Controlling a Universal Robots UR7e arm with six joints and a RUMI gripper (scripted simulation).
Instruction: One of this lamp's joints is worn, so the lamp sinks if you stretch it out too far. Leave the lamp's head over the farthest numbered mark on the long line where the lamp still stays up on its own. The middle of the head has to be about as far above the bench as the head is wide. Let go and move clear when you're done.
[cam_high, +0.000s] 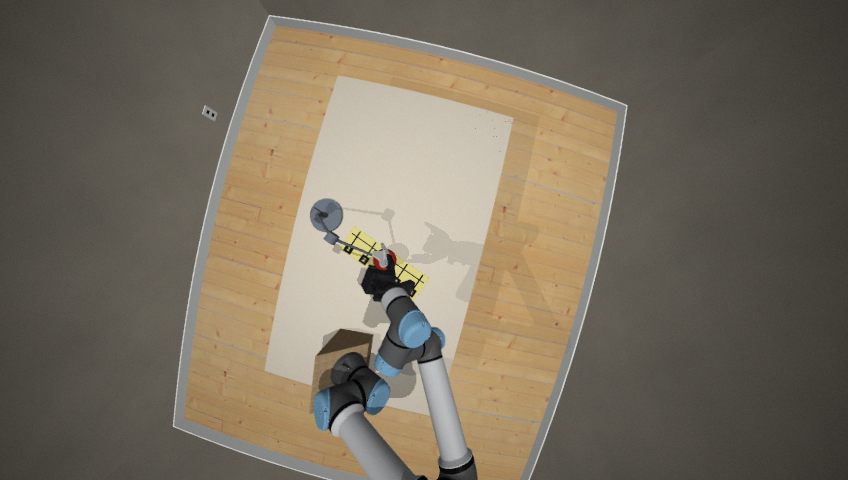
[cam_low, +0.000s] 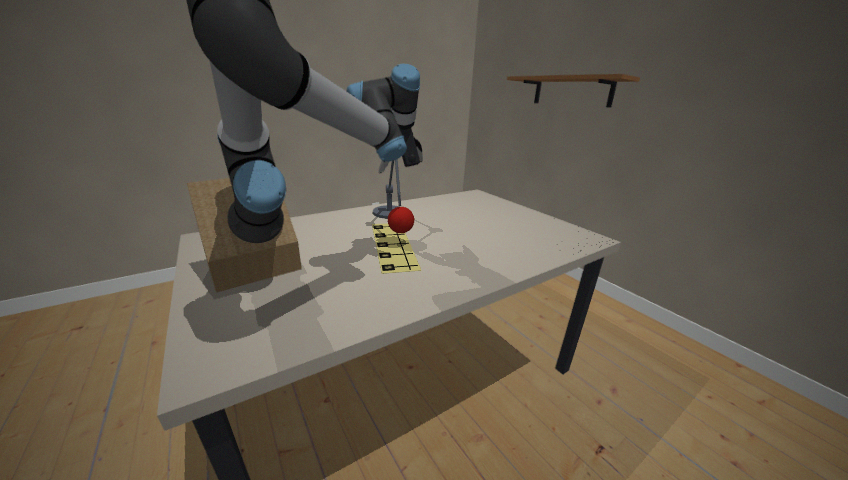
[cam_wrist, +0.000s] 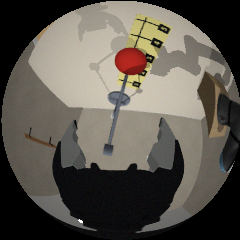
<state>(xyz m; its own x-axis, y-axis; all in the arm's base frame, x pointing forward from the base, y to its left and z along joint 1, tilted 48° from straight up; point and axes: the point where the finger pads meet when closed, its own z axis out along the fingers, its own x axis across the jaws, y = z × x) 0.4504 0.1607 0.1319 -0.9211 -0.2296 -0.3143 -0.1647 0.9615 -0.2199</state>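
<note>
The lamp has a round grey base (cam_high: 326, 212) (cam_low: 380, 210) (cam_wrist: 120, 98) and thin grey arm links that rise to an elbow. Its red ball head (cam_high: 389, 259) (cam_low: 401, 219) (cam_wrist: 131, 60) hangs a little above the yellow strip (cam_high: 357, 238) (cam_low: 401, 264) (cam_wrist: 148, 26) of numbered marks, about over the strip's middle. My gripper (cam_high: 380, 256) (cam_low: 389, 167) (cam_wrist: 117, 119) is open, high over the bench. Its fingers stand on either side of the lamp's upper elbow (cam_wrist: 108, 148) without touching it. The head hides the marks beneath it in the wrist view.
The arm stands on a wooden block (cam_high: 343, 350) (cam_low: 249, 256) at the left end of the pale bench (cam_high: 416, 148) (cam_low: 505, 237). A wooden shelf (cam_low: 571, 77) hangs on the right wall, far from the lamp.
</note>
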